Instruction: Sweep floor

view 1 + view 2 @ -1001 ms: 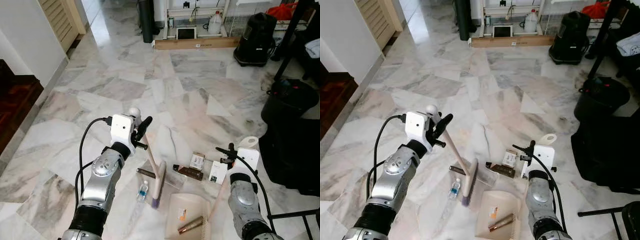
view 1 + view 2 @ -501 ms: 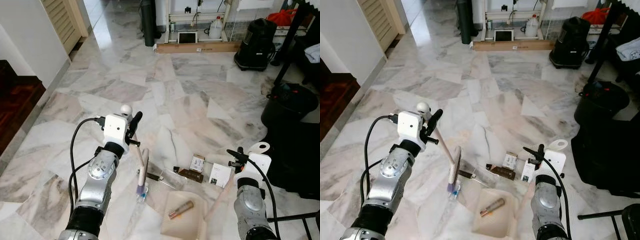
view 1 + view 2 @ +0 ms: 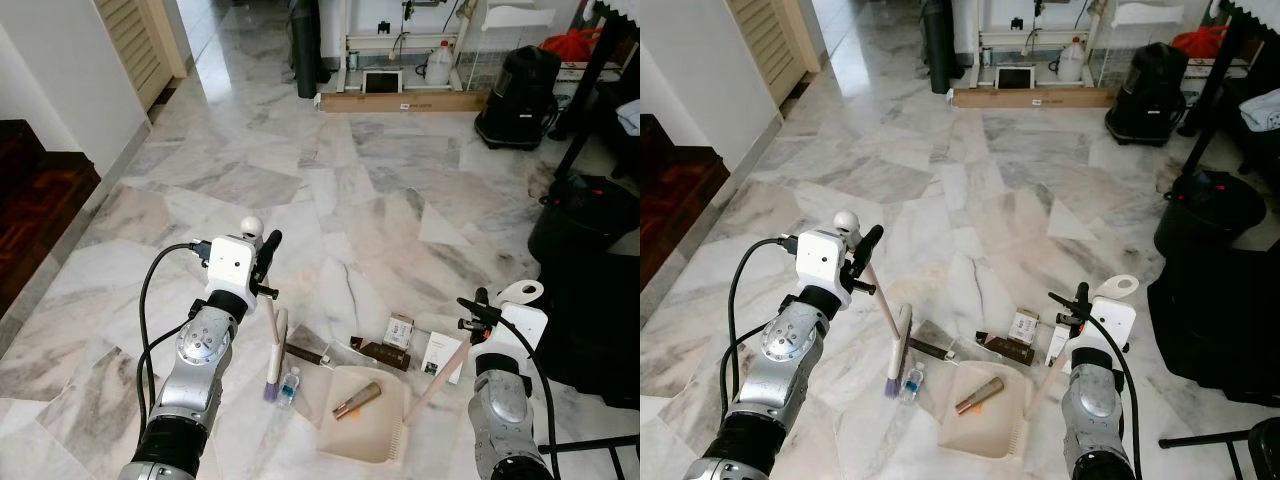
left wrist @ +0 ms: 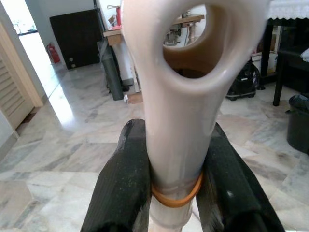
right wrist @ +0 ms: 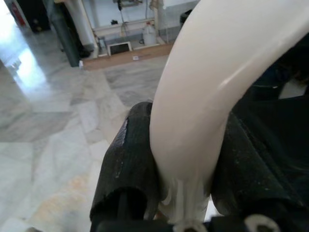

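The marble floor (image 3: 330, 190) lies open and bare toward the far side, hemmed by a white wall (image 3: 60, 70) and dark wooden step (image 3: 40, 210) on the left and by a black bin (image 3: 580, 215) on the right. Near the robot, the left hand (image 3: 265, 270) is clamped on the pale handle of a broom (image 3: 272, 345) whose head rests on the floor touching a small bottle (image 3: 289, 385). The right hand (image 3: 475, 315) grips the handle of a dustpan (image 3: 365, 425) holding a brown tube (image 3: 357, 399), with small boxes (image 3: 398, 329) just beyond; its near edge is hard to make out.
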